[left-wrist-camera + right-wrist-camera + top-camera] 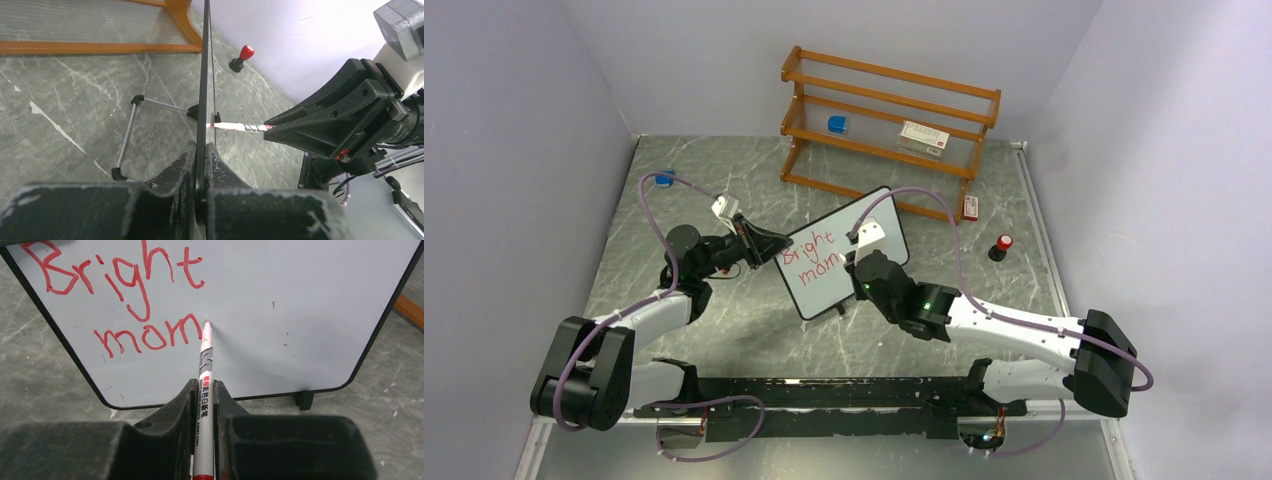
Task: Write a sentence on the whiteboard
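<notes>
The whiteboard (829,292) stands tilted on the marble table, with "Bright mom" written on it in red. My left gripper (781,250) is shut on the board's left edge. In the left wrist view the thin black frame (204,75) runs straight up from between the closed fingers of the left gripper (204,147). My right gripper (204,385) is shut on a white marker with red ink (205,360). Its tip touches the whiteboard (280,305) just right of the last "m". From the side, the marker (240,126) meets the board face.
A wooden shelf (889,120) stands behind the board, holding a blue item (837,124) and a white box (923,137). A small red-and-white box (970,207) and a red-topped black cap (1002,246) lie to the right. A blue object (664,179) lies at the far left.
</notes>
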`<state>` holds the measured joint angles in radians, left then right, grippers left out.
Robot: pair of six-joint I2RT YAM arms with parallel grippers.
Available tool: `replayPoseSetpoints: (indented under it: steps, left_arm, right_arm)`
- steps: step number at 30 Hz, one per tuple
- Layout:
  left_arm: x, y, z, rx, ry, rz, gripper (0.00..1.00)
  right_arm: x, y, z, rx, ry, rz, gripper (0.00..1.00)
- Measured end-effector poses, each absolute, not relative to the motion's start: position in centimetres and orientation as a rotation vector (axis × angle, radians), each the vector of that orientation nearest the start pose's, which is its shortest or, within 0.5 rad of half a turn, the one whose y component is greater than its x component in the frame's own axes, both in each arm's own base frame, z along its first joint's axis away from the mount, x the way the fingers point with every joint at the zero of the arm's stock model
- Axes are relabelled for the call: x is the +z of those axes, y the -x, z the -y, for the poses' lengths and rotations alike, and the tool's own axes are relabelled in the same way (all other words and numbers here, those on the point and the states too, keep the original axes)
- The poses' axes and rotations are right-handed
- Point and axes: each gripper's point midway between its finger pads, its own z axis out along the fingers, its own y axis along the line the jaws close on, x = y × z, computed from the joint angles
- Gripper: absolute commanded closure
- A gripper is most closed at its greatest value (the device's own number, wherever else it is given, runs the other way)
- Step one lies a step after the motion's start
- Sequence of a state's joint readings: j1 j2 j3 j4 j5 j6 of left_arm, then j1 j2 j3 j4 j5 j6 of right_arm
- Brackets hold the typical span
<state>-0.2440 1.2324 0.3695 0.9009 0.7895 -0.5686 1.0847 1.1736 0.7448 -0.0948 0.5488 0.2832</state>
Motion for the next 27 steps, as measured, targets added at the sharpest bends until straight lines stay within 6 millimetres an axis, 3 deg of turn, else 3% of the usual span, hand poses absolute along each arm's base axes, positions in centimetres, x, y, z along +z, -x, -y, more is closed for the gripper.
replayPoseSetpoints:
  steps: [16,27]
  left_arm:
    - [18.7,-27.8,21.3,-1.222,-0.406,-1.637,0.95]
    - [18.7,-27.8,21.3,-1.221,-0.408,-1.637,0.95]
  right_arm:
    - [15.5,-23.5,-26.7,0.275,0.484,-1.973,1.0]
    - [15.4,-24.1,-25.5,0.207,0.456,-1.976,1.0]
